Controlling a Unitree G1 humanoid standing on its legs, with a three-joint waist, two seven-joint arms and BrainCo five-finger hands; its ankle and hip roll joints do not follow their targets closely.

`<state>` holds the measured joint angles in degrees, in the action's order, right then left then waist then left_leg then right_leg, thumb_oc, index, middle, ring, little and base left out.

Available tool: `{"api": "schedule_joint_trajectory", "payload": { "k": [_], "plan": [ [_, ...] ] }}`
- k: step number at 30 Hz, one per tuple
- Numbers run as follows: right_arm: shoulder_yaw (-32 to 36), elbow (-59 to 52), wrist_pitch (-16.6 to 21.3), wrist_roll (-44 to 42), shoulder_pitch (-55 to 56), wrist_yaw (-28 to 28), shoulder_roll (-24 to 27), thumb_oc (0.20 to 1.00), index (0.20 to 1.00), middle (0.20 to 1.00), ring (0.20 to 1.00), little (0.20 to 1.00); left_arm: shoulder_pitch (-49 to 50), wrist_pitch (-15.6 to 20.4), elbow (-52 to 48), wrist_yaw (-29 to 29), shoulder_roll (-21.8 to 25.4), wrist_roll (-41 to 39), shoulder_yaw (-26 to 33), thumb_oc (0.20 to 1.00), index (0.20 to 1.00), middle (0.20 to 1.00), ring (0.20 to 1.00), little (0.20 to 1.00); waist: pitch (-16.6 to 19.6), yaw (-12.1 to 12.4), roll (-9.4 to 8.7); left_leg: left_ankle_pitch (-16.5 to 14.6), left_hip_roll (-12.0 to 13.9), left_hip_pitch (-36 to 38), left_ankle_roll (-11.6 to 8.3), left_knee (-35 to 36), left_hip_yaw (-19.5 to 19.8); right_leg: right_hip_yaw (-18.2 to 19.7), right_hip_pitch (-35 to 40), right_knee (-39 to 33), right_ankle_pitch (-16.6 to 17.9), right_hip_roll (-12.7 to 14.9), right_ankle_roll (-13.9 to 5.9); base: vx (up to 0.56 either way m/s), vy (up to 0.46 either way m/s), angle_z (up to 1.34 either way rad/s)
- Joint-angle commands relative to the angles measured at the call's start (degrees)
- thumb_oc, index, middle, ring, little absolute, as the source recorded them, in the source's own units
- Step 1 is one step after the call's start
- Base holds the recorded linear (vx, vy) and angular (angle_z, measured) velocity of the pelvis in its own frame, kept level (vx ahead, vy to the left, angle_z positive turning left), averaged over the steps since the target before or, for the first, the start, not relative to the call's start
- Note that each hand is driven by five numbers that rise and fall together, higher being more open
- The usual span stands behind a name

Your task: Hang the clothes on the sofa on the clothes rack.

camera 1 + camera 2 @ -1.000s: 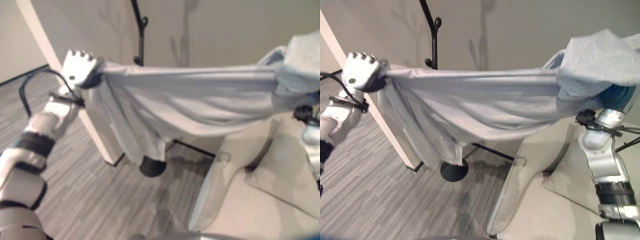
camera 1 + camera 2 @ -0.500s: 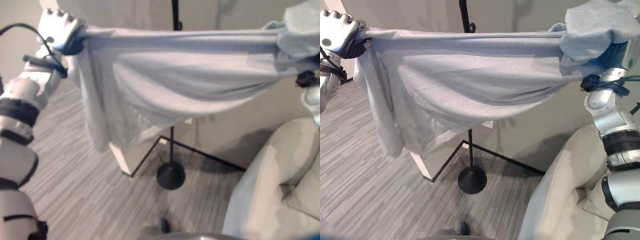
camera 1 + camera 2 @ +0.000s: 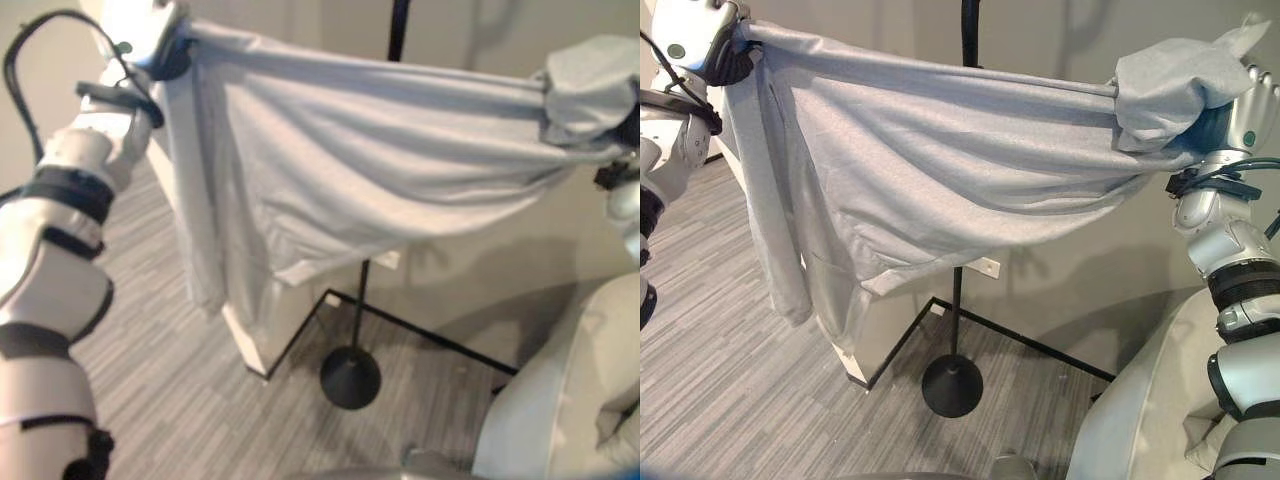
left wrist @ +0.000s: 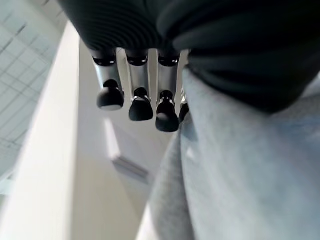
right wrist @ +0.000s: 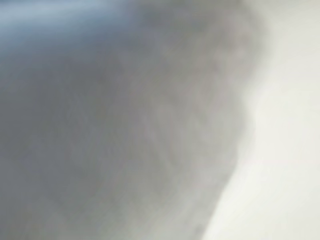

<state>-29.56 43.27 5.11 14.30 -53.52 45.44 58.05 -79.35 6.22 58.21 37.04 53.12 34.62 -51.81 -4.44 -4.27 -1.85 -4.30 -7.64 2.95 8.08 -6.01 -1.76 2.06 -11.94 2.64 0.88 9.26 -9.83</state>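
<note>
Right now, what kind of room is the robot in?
Probably a living room or lounge. There is a pale sofa at the lower right, a black clothes rack standing on grey striped flooring, and the robot holds a grey garment stretched out in front of a plain wall.

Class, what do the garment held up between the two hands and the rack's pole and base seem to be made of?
Grey garment: soft matte knit, likely cotton jersey; it sags in smooth folds. Rack pole and round base: thin, dark, rigid, probably painted metal.

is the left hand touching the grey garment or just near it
Touching. The right eye view shows the left hand closed on the grey garment at its top corner, the cloth hanging from that grip.
</note>
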Motion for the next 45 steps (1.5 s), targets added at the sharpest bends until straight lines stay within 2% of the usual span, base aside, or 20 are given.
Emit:
{"api": "schedule_joint_trajectory", "payload": {
  "k": [1, 9, 15, 17, 18, 19, 21, 24, 26, 28, 29, 31, 32, 35, 36, 39, 40, 41, 42, 45],
  "plan": [
    [-2.9, 3.1, -2.5, 2.4, -7.6, -0.2, 5.6, 0.200, 0.200, 0.200, 0.200, 0.200, -2.9, -3.6, 5.8, 1.2, -0.1, -1.7, -0.1, 0.200, 0.200, 0.200, 0.200, 0.200, 2.7, -1.8, 1.17, 0.0, 5.1, 6.2, -7.36, 5.7, 3.8, 2.0, 3.6, 0.4, 8.0, -1.1, -0.97, 0.29, -0.158, 0.29],
    [-7.8, 7.6, -0.2, 2.4, -9.3, -3.3, 4.4, 0.200, 0.200, 0.200, 0.200, 0.200, -0.1, -3.0, 17.1, -1.8, -6.3, -4.2, 0.0, 0.200, 0.200, 0.200, 0.200, 0.200, 6.7, -3.6, 1.60, 0.9, 9.9, 8.1, -10.59, 8.7, 5.0, -1.2, 8.5, -6.0, 9.1, -3.2, 0.05, 0.25, -0.155, 0.37],
    [-11.2, 9.8, 0.4, 2.3, -11.7, -3.8, 2.3, 0.200, 0.200, 0.200, 0.200, 0.200, 5.3, -3.2, 17.2, -2.3, -6.2, -4.0, 2.0, 0.200, 0.200, 0.200, 0.200, 0.200, 6.9, -4.0, 2.37, 3.1, 11.8, 7.9, -12.07, 10.3, 4.4, -1.7, 8.3, -7.3, 8.9, -4.5, 0.62, 0.13, -0.053, -0.02],
    [-9.8, 6.2, 0.4, 3.3, -8.5, -3.9, 1.4, 0.200, 0.200, 0.200, 0.200, 0.200, 10.8, -3.3, 16.5, -2.7, -6.9, -3.6, 5.4, 0.200, 0.200, 0.200, 0.200, 0.200, 6.3, -4.1, 2.37, 3.1, 12.1, 8.0, -12.27, 10.7, 4.1, -1.5, 8.1, -7.3, 8.7, -4.8, 0.90, 0.11, -0.040, -0.06],
    [-5.4, -0.5, 0.5, 4.5, -1.1, -4.1, 0.0, 0.200, 0.200, 0.200, 0.200, 0.200, 17.9, -3.6, 15.3, -2.8, -8.7, -2.8, 10.1, 0.200, 0.200, 0.200, 0.200, 0.200, 5.9, -4.3, 2.44, 3.0, 12.6, 8.3, -12.36, 10.7, 3.8, -1.3, 8.0, -7.2, 8.3, -5.3, 1.25, 0.10, -0.034, -0.06],
    [-5.0, -0.9, 0.3, 4.7, -0.4, -4.1, 0.1, 0.200, 0.200, 0.200, 0.200, 0.200, 18.1, -3.7, 15.2, -2.8, -8.8, -2.8, 10.0, 0.200, 0.200, 0.200, 0.200, 0.200, 6.1, -4.2, 2.43, 3.0, 12.6, 8.3, -12.37, 10.8, 3.8, -1.3, 8.0, -7.2, 8.3, -5.3, 1.27, 0.10, -0.024, -0.09],
    [2.8, -13.1, 0.2, 8.0, 13.0, -4.3, -2.5, 0.200, 0.200, 0.200, 0.200, 0.200, 28.5, -3.8, 13.2, -3.0, -13.8, -2.7, 17.3, 0.200, 0.200, 0.200, 0.200, 0.200, 5.6, -4.2, 2.32, 2.7, 13.0, 8.6, -12.30, 10.7, 3.5, -1.1, 8.2, -7.2, 7.5, -5.8, 1.71, 0.09, -0.020, -0.10],
    [6.6, -17.0, -0.1, 9.4, 19.1, -4.3, -3.5, 0.200, 0.200, 0.200, 0.200, 0.200, 31.9, -3.9, 11.8, -3.0, -15.9, -2.8, 19.4, 0.200, 0.200, 0.200, 0.200, 0.200, 5.7, -3.9, 2.18, 2.6, 13.2, 8.9, -12.23, 10.7, 3.5, -1.2, 8.5, -7.2, 7.2, -6.0, 1.91, 0.07, -0.018, 0.03],
    [12.1, -19.6, -0.8, 11.7, 31.1, -3.1, -10.5, 0.200, 0.200, 0.200, 0.200, 0.200, 40.9, -3.1, 8.0, -1.9, -23.7, -6.6, 25.3, 0.200, 0.200, 0.200, 0.200, 0.200, 5.7, -2.8, 1.35, 2.4, 13.4, 9.3, -12.04, 10.4, 4.3, -1.6, 9.4, -7.3, 6.4, -6.2, 2.51, 0.11, -0.040, 0.03],
    [12.9, -19.8, -1.0, 11.9, 33.1, -2.9, -12.0, 0.200, 0.200, 0.200, 0.200, 0.200, 42.9, -2.6, 6.2, -1.7, -25.3, -7.8, 25.9, 0.200, 0.200, 0.200, 0.200, 0.200, 5.8, -2.5, 1.13, 2.4, 13.5, 9.4, -12.03, 10.4, 4.6, -1.9, 9.8, -7.3, 6.2, -6.2, 2.63, 0.06, -0.030, 0.09],
    [13.7, -18.4, -1.0, 10.3, 36.8, -2.3, -18.6, 0.200, 0.200, 0.200, 0.200, 0.200, 47.4, -1.1, 2.2, -1.3, -29.6, -11.5, 27.3, 0.200, 0.200, 0.200, 0.200, 0.200, 5.8, -1.8, 0.62, 2.2, 13.7, 9.5, -11.92, 10.3, 5.1, -2.4, 10.2, -7.4, 5.8, -6.2, 2.91, 0.05, -0.037, 0.07],
    [13.4, -17.7, -0.9, 9.7, 38.0, -2.4, -20.9, 0.200, 0.200, 0.200, 0.200, 0.200, 49.1, -0.5, 0.8, -1.3, -30.8, -13.4, 27.7, 0.200, 0.200, 0.200, 0.200, 0.200, 5.9, -1.6, 0.41, 2.1, 13.8, 9.6, -11.87, 10.2, 5.2, -2.5, 10.4, -7.4, 5.7, -6.2, 3.02, 0.04, -0.034, 0.13],
    [12.5, -16.2, -0.9, 7.9, 39.8, -2.2, -26.5, 0.200, 0.200, 0.200, 0.200, 0.200, 52.1, 1.6, -3.1, -1.2, -34.2, -18.5, 28.8, 0.200, 0.200, 0.200, 0.200, 0.200, 5.9, -1.0, 0.13, 1.9, 13.8, 9.6, -11.72, 10.3, 5.5, -2.8, 10.6, -7.5, 5.6, -6.2, 3.21, 0.02, -0.019, 0.13],
    [10.0, -13.6, 0.2, 3.2, 41.0, -2.9, -33.0, 0.200, 0.200, 0.200, 0.200, 0.200, 55.5, 3.8, -7.6, -1.4, -38.1, -28.3, 30.7, 0.209, 0.209, 0.209, 0.209, 0.209, 5.8, -0.5, -0.18, 1.7, 13.7, 9.6, -11.54, 10.3, 5.6, -2.8, 10.7, -7.5, 5.8, -6.1, 3.42, 0.01, -0.006, 0.05],
    [8.9, -12.4, 0.5, 2.2, 40.9, -3.7, -34.6, 0.200, 0.200, 0.200, 0.200, 0.200, 55.8, 4.2, -8.9, -1.3, -39.3, -30.1, 30.8, 1.000, 1.000, 1.000, 1.000, 1.000, 5.8, -0.4, -0.20, 1.8, 13.6, 9.5, -11.49, 10.3, 5.7, -2.8, 10.7, -7.5, 5.8, -6.1, 3.49, 0.00, 0.000, 0.00],
    [4.2, -7.8, 0.8, -0.3, 42.0, -6.7, -39.9, 0.200, 0.200, 0.200, 0.200, 0.200, 59.0, 6.4, -12.6, -3.6, -42.1, -40.4, 31.7, 1.000, 1.000, 1.000, 1.000, 1.000, 5.7, -0.1, 0.11, 1.9, 13.5, 9.5, -11.46, 10.3, 5.5, -2.9, 10.9, -7.5, 5.9, -5.7, 3.54, -0.02, 0.005, 0.01],
    [1.7, -4.3, 0.9, -2.2, 42.4, -8.9, -42.4, 0.200, 0.200, 0.200, 0.200, 0.200, 60.6, 9.5, -14.4, -8.0, -43.5, -51.6, 33.2, 1.000, 1.000, 1.000, 1.000, 1.000, 5.5, 0.1, 0.40, 2.2, 13.6, 9.1, -11.59, 10.2, 5.7, -3.4, 10.9, -7.5, 6.0, -5.4, 3.54, -0.06, 0.013, 0.03],
    [0.6, -2.4, 1.5, -4.3, 43.1, -11.2, -44.0, 0.200, 0.200, 0.200, 0.200, 0.200, 61.6, 9.9, -13.9, -10.6, -44.1, -55.7, 33.7, 1.000, 1.000, 1.000, 1.000, 1.000, 5.4, 0.3, 0.47, 2.4, 13.6, 8.9, -11.73, 10.2, 5.8, -3.8, 10.9, -7.6, 6.0, -5.1, 3.55, -0.07, 0.011, 0.09],
    [-0.4, 0.5, 2.9, -8.8, 44.3, -14.6, -46.2, 0.200, 0.200, 0.200, 0.200, 0.200, 63.4, 10.7, -12.7, -14.3, -44.3, -58.3, 33.2, 1.000, 1.000, 1.000, 1.000, 1.000, 5.4, 0.5, 0.53, 2.6, 13.8, 8.6, -12.15, 10.4, 6.1, -4.8, 11.0, -7.6, 5.9, -4.7, 3.47, -0.04, 0.005, 0.15],
    [-0.2, 5.6, 4.3, -18.3, 46.0, -19.2, -49.1, 0.200, 0.200, 0.200, 0.200, 0.200, 66.4, 10.4, -9.1, -18.4, -44.5, -62.3, 34.6, 1.000, 1.000, 1.000, 1.000, 1.000, 5.5, 1.1, 0.32, 2.8, 14.0, 8.2, -12.61, 10.5, 6.4, -5.7, 11.2, -7.6, 5.8, -4.4, 3.41, -0.02, -0.006, 0.30]
  ]
}}
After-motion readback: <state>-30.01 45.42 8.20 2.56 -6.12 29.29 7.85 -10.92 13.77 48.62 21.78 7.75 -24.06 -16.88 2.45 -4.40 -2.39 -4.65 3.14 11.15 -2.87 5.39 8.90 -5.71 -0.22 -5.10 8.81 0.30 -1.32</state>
